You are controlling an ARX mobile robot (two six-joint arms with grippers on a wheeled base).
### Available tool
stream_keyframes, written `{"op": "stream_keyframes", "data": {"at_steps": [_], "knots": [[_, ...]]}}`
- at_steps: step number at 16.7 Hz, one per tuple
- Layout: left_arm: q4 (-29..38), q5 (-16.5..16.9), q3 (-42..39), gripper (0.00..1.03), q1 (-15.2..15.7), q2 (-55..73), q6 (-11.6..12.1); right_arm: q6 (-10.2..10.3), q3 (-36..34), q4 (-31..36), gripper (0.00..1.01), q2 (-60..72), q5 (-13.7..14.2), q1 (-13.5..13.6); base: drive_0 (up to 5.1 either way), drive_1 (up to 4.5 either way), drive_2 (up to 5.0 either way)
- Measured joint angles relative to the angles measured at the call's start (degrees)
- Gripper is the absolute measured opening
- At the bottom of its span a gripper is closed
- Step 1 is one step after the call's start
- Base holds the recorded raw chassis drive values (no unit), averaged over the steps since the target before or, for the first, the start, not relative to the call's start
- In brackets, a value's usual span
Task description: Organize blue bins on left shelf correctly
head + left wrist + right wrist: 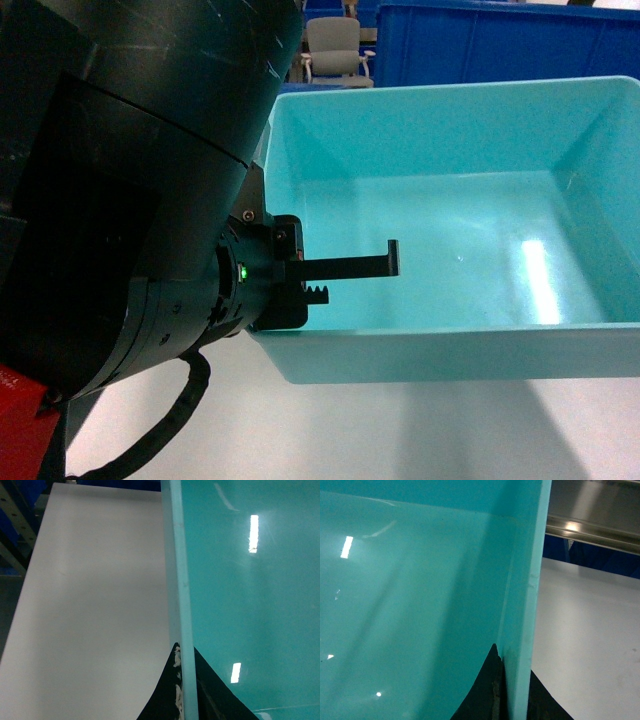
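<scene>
No writing or label can be read anywhere. The turquoise bin point(450, 200) is smooth, glossy plastic, a shallow rectangle with tapered walls and a thin pale rim, its floor throwing back bright ceiling lights; it hangs above a flat white bench point(400, 430). The left claw point(181, 690), matte black, straddles the bin's left wall with one finger inside and one outside, closed on the rim. The right claw point(512, 695) pinches the opposite wall the same way, dark fingers either side of the rim. Behind the bin stands a royal-blue crate point(500, 45) with ribbed sides, and a grey office chair point(335, 50). A shiny steel rail point(592, 532) runs past the bench in the right wrist view.
</scene>
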Motion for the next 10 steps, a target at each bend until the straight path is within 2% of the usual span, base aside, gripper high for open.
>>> {"op": "stream_keyframes", "data": {"at_steps": [10], "knots": [[-0.02,-0.04,0.0,0.02,-0.04,0.0,0.0,-0.02,-0.02,0.07,0.02,-0.02,0.04,0.02,-5.0,2.49,2.5]]}}
